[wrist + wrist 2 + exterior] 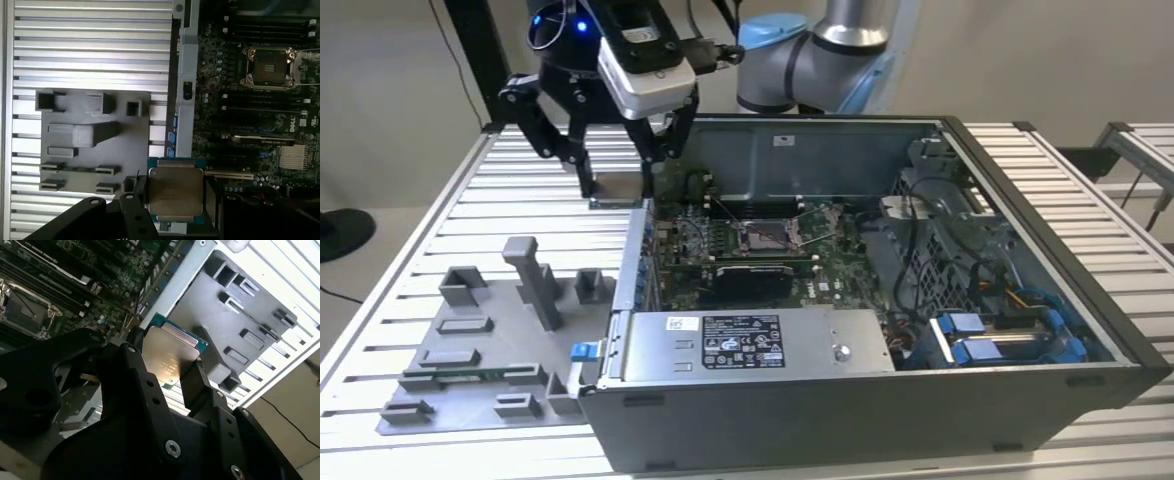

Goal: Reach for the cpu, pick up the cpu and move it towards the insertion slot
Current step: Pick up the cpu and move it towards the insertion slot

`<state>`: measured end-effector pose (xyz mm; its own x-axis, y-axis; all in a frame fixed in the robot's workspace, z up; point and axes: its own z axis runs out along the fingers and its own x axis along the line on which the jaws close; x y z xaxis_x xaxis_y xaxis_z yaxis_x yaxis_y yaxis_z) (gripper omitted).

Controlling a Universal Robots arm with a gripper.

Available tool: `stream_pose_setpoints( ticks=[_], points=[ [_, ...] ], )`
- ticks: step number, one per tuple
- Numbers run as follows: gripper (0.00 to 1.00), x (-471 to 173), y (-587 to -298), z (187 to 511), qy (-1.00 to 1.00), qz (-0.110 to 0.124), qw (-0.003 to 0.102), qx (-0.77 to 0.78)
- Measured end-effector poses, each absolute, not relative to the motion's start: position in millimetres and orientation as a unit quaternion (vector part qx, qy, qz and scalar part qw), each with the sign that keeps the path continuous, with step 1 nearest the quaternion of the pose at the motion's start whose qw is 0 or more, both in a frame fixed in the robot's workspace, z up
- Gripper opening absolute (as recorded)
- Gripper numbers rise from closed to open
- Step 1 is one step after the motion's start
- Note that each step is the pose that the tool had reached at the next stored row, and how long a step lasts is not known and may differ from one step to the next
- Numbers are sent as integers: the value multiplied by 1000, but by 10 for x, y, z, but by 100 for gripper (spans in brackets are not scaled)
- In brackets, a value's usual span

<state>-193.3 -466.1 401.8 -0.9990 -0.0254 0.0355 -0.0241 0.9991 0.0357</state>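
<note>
My gripper (616, 186) is shut on the cpu (619, 192), a thin square chip with a silvery face, held in the air by two opposite edges. In both wrist views the cpu (175, 190) (167, 352) sits flat between the black fingers (138, 196) (196, 382). It hangs over the case's wall on the exterior view's left, between the grey tray and the motherboard. The insertion slot (767, 237) (270, 67) (20, 310), a silver-framed socket with a dark centre, lies on the motherboard inside the case, apart from the chip.
The open computer case (1014, 330) lies on a slatted metal table (467, 200). A grey plastic tray (460, 345) (135, 130) with upright posts and a green memory stick (467, 376) sits at the exterior view's left. Cables and a power supply (747, 345) fill the case's near side.
</note>
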Motion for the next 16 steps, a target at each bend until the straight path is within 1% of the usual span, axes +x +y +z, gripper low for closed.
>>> stream_pose_setpoints(
  ticks=[16],
  points=[
    [0, -1351, -4661, 4018, -1000, -18, 21, 12]
  ],
)
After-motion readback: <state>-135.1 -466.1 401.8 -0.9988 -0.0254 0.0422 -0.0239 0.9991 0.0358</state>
